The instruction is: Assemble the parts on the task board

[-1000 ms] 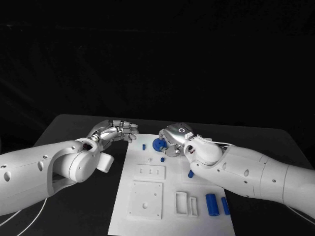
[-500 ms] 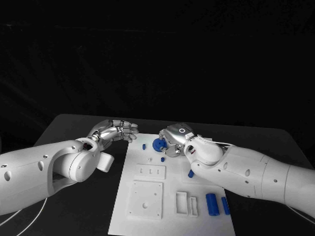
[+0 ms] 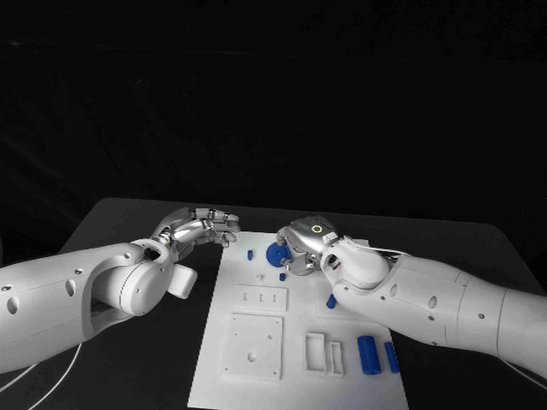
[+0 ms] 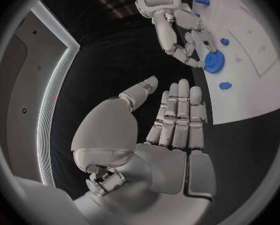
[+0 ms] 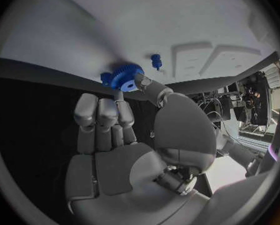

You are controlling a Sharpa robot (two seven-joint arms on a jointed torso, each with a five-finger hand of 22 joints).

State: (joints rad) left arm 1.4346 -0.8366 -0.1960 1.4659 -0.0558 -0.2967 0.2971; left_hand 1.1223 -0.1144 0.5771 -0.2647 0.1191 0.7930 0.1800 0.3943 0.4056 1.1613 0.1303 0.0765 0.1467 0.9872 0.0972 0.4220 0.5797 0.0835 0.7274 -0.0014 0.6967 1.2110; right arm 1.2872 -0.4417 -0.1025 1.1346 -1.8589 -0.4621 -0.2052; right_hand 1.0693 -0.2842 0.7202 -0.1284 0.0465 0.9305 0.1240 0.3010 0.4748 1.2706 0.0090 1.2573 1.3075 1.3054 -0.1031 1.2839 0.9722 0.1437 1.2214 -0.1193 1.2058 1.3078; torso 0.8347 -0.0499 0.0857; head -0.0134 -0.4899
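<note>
The white task board (image 3: 301, 318) lies lengthwise in the middle of the black table. A blue gear (image 3: 276, 252) sits near its far end. My right hand (image 3: 306, 243) is bent over it, and in the right wrist view the thumb and a fingertip (image 5: 119, 92) pinch the blue gear (image 5: 124, 77) at its rim. The left wrist view shows the same grip on the blue gear (image 4: 213, 62) from the side. My left hand (image 3: 201, 228) hovers just off the board's far left corner, holding nothing, fingers straight and together with the thumb apart (image 4: 177, 120).
Small blue pegs stand on the board beside the gear (image 3: 250, 254), (image 3: 282, 277) and further along (image 3: 332, 301). Two blue cylinders (image 3: 368, 354) lie at the near right. White raised blocks and slots (image 3: 254, 342) fill the board's near half. Black table surrounds the board.
</note>
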